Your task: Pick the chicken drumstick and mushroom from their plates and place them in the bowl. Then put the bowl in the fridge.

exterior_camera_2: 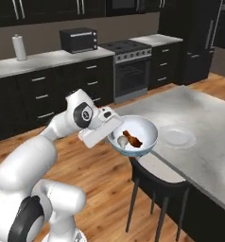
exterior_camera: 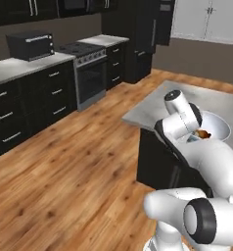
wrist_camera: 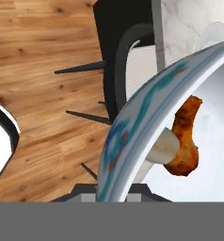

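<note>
Grey stone island surface [exterior_camera_2: 199, 118] carries a flat white plate [exterior_camera_2: 177, 136]. Just off its edge, above a black stool [exterior_camera_2: 157, 179], the fingers [wrist_camera: 111, 197] clamp the rim of the deep white, blue-patterned bowl [exterior_camera_2: 145, 130], which holds the reddish-brown chicken drumstick [exterior_camera_2: 132, 139] beside the tan mushroom [exterior_camera_2: 121, 141].

No writing anywhere in this kitchen.
The toaster oven [exterior_camera_2: 78, 39] on the counter, the stove [exterior_camera_2: 130, 71] beside it and the bowl [exterior_camera_2: 133, 137] carry no readable label, brand or number.
</note>
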